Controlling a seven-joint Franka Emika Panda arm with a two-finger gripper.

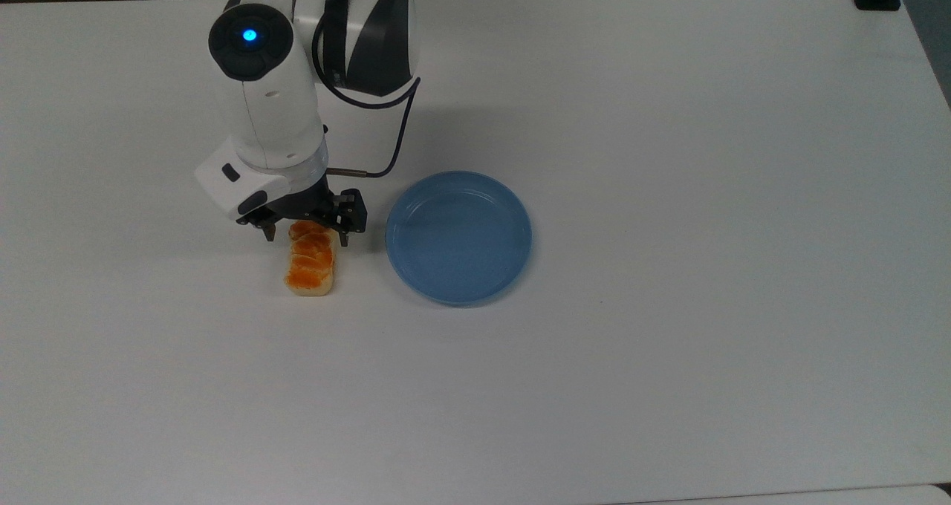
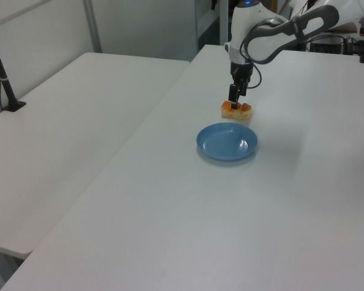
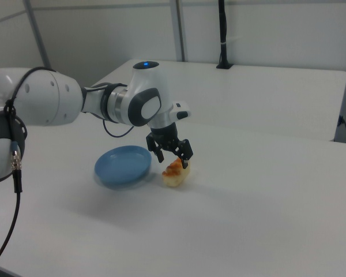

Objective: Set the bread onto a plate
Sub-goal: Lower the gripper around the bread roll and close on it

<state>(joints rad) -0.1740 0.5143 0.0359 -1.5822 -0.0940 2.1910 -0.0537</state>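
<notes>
White, rounded arm [image 1: 267, 111] with dark grey bands at the joints. Round black cap on top with a glowing blue light [image 1: 249, 35] at its centre. Boxy white wrist flange bearing two small dark oval patches. Thin black cable [image 1: 394, 130] looping from the upper link to a metal plug at the wrist. Black pincer [image 1: 305, 235] with angular linkage and two short, slim fingers [image 3: 185, 163].

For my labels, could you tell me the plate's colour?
Light blue; the plate shows best in the top view.
</notes>
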